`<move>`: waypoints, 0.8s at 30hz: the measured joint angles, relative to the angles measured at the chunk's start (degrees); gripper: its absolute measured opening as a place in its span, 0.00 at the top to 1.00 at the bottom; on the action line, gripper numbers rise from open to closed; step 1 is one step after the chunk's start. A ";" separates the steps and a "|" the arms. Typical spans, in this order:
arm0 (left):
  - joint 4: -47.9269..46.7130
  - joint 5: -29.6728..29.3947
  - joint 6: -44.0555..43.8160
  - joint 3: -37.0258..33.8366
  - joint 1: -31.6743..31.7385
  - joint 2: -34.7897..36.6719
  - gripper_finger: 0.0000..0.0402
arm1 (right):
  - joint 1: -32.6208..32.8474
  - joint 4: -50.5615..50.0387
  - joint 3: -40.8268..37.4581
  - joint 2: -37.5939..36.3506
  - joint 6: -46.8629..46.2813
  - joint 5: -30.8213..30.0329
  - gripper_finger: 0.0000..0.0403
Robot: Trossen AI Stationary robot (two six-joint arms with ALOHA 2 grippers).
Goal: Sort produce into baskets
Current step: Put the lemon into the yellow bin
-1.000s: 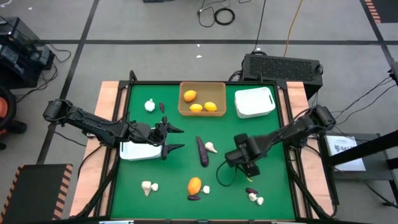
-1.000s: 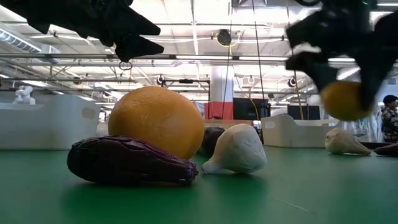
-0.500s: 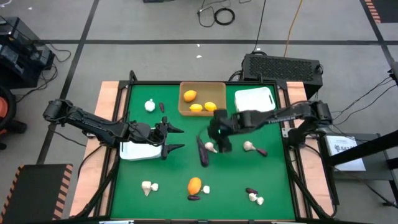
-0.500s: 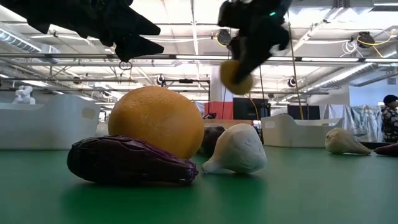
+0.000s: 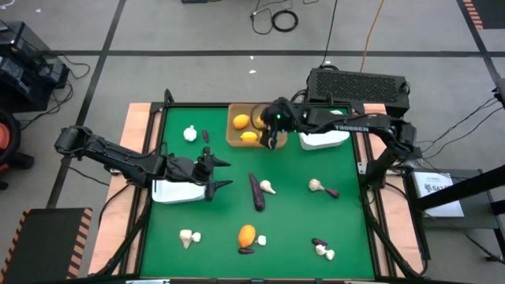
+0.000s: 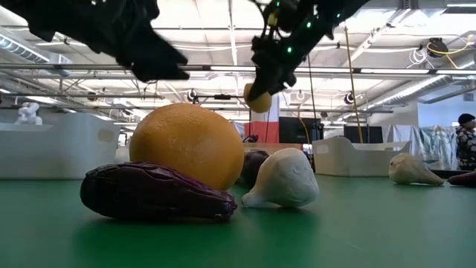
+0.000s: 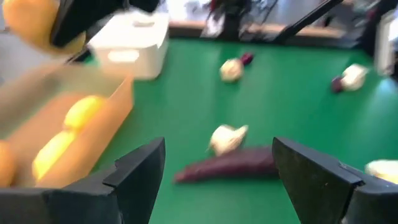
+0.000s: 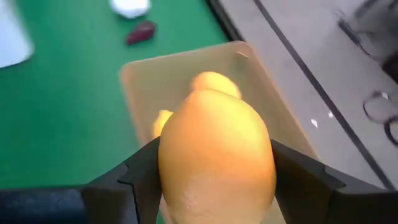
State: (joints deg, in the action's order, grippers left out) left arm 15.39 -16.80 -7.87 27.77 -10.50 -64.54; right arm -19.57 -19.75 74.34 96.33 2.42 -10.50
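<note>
Item, near edge: I am seeing an orange [image 5: 247,234], a purple piece [image 5: 246,251] and a garlic bulb [image 5: 261,241] lying together on the green table [image 5: 300,213]. Middle left: my left gripper [image 5: 218,175] is hanging released beside the white basket [image 5: 175,191]. Far: my right gripper [image 5: 266,125] is clasping a yellow fruit [image 8: 216,158] above the tan basket [image 5: 256,142].

left pincer [image 5: 220,175]: spread, raised | right pincer [image 5: 267,128]: clamped, arm outstretched
</note>
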 joint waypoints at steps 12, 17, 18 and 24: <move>-39.59 -18.43 -22.33 5.16 -2.02 9.38 0.24 | -7.21 2.95 -0.04 6.99 -3.53 2.52 0.41; -45.92 -24.04 -27.71 5.16 -3.24 10.57 0.24 | -8.59 6.02 -0.04 9.48 -5.18 4.63 0.41; -46.06 -24.24 -27.82 5.16 -3.42 10.52 0.24 | -8.64 6.70 -0.04 9.81 -5.20 4.66 0.41; -45.71 -24.42 -27.84 5.16 -4.69 10.35 0.24 | -9.61 8.46 -0.04 10.60 -7.34 4.68 0.40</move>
State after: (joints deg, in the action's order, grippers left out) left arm -30.32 -41.22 -35.70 32.93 -15.19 -54.19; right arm -29.18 -11.29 74.30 106.94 -4.92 -5.82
